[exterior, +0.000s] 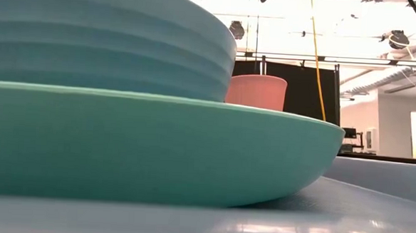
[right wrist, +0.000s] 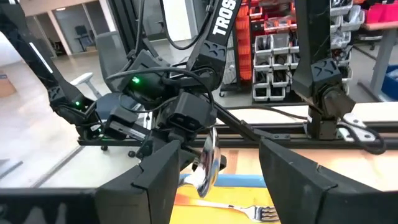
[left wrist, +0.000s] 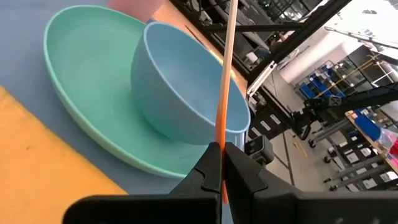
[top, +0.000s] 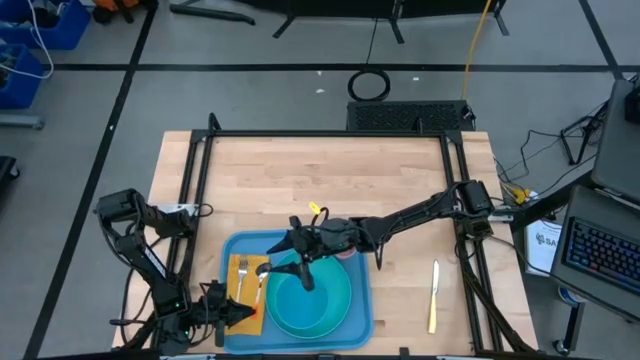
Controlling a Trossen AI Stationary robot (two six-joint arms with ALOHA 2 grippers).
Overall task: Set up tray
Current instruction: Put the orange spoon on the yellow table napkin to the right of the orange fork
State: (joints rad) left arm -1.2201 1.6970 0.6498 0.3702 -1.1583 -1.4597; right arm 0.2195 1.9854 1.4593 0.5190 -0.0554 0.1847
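Reaching from the right side across the counter [top: 330,180] with the right end effector [top: 272,268], fingers partly open over the napkin-side part of the tray [top: 362,318]. Framing a spoon [right wrist: 208,165] in the wrist view between those parted fingers [right wrist: 155,180], bowl end up; cannot tell whether either finger touches it. Showing a fork [right wrist: 244,211] lying just below, on the yellow-orange napkin [top: 238,268].

Sitting at the near middle of the counter, blue tray flat, holding napkin on its left part and a teal plate [top: 335,310] on its right part. Carrying a light blue bowl [left wrist: 180,93] inside the plate, with a pink cup [exterior: 256,92] behind them.

Crouching at the tray's near-left corner with the left end effector [top: 238,315], fingers pressed together on a thin orange strip [left wrist: 225,93] that runs straight out from between them; cannot tell what the strip belongs to.

Resting apart on bare wood to the right of the tray, a knife [top: 433,296].
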